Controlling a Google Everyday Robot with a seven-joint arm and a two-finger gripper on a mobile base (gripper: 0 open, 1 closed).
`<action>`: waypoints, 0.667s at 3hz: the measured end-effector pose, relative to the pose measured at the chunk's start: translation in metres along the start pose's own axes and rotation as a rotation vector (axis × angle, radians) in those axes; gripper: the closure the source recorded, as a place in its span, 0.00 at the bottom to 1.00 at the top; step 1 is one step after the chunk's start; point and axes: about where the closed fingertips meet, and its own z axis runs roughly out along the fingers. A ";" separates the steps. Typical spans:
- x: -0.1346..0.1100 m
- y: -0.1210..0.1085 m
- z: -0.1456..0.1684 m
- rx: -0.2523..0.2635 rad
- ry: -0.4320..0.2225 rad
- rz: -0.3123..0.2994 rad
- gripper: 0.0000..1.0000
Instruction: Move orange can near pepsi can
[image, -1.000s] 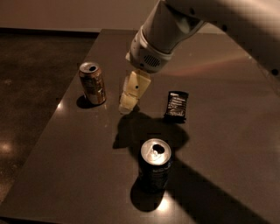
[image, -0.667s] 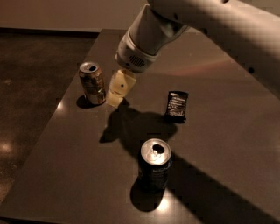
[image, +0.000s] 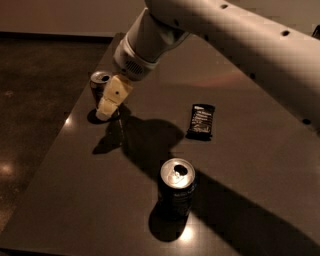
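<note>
The orange can (image: 98, 83) stands upright near the far left edge of the dark table (image: 75, 195); only its silver top and upper side show. My gripper (image: 109, 102), cream coloured at the end of the pale arm, is well above the table, in front of the can, and covers its lower part. I cannot tell whether it touches the can. The pepsi can (image: 176, 189), dark navy with an opened silver top, stands upright near the table's front, well apart from the orange can.
A flat black snack wrapper (image: 201, 121) lies right of centre, between the two cans and off to the right. The table's left edge runs close to the orange can, with dark floor (image: 35, 100) beyond. The arm's shadow falls across the table's middle.
My gripper has moved left and slightly back, from beside the orange can to in front of it. Both cans and the wrapper stay in place.
</note>
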 end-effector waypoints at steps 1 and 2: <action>-0.008 -0.008 0.013 0.009 -0.009 0.000 0.00; -0.016 -0.012 0.020 0.008 -0.012 -0.004 0.16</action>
